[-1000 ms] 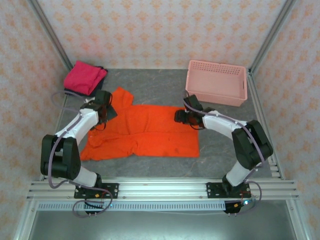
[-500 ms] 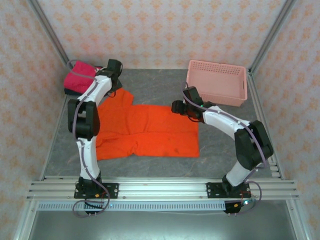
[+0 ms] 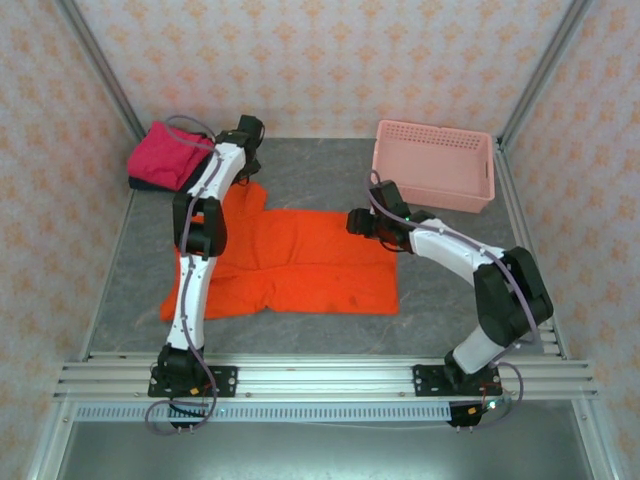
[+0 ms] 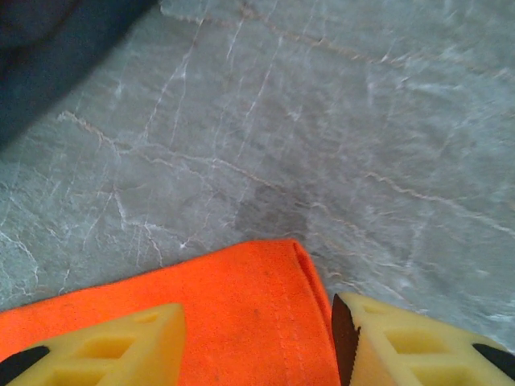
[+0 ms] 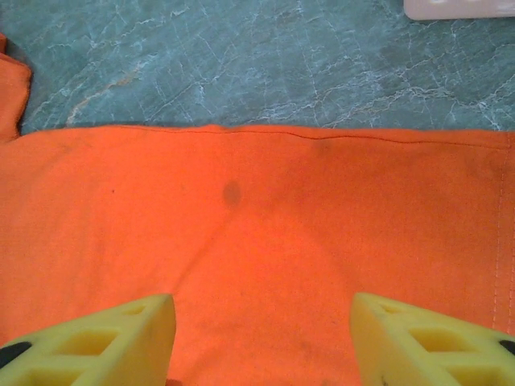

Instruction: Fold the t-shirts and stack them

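Observation:
The orange t-shirt (image 3: 300, 265) lies spread flat on the grey table (image 3: 320, 165), one sleeve pointing to the back left. My left gripper (image 3: 246, 162) reaches far back over that sleeve. In the left wrist view the sleeve's hemmed corner (image 4: 241, 322) lies between the parted yellow fingers of the left gripper (image 4: 256, 310), which do not pinch it. My right gripper (image 3: 358, 222) hangs open over the shirt's back edge, with orange cloth (image 5: 257, 225) under its wide gap (image 5: 261, 301). The magenta t-shirt (image 3: 168, 152) sits folded on the dark navy one (image 3: 145, 184) in the back left corner.
A pink lattice basket (image 3: 433, 165) stands at the back right, close behind the right arm. Metal frame posts and patterned walls close in the table on three sides. Dark navy cloth (image 4: 48, 56) shows just beyond the sleeve.
The left arm has swung from the shirt's left side up to the back sleeve, and its jaws have narrowed. The right gripper has barely shifted.

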Controlling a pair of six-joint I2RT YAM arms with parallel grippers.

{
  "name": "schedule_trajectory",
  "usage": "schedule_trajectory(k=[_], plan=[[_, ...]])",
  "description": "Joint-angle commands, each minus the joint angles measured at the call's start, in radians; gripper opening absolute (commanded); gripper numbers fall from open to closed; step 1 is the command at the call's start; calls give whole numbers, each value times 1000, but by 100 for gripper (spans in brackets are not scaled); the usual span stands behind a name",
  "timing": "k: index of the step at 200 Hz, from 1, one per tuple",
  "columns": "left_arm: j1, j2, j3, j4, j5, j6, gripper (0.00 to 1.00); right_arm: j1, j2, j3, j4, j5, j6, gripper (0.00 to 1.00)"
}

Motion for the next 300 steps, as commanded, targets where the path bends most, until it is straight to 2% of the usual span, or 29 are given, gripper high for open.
schedule_trajectory(k=[1, 56, 87, 133, 147, 169, 212, 239, 273, 300], plan=[[0, 25, 60, -63, -44, -4, 51, -2, -36, -33, 8, 25, 19, 60], [15, 95, 143, -61, -22, 14, 47, -2, -67, -74, 10, 35, 30, 60], [25, 100, 141, -39, 1, 11, 43, -2, -72, -86, 9, 40, 31, 60], [36, 120, 140, -58, 47, -10, 43, -2, -72, -89, 11, 39, 35, 60], [38, 127, 139, -58, 58, -15, 38, -2, -72, -89, 11, 38, 35, 60], [41, 137, 140, -49, 77, -21, 37, -2, -73, -89, 9, 39, 32, 60], [42, 139, 139, -36, 96, -29, 21, -2, -77, -95, 10, 40, 33, 60], [44, 139, 138, -39, 104, -29, 0, -2, -74, -93, 12, 39, 33, 60], [44, 91, 103, -23, 108, -27, 0, -2, -64, -89, 18, 45, 40, 60], [44, 14, 44, 8, 104, -16, 0, -37, -26, -82, 43, 59, 113, 58]])
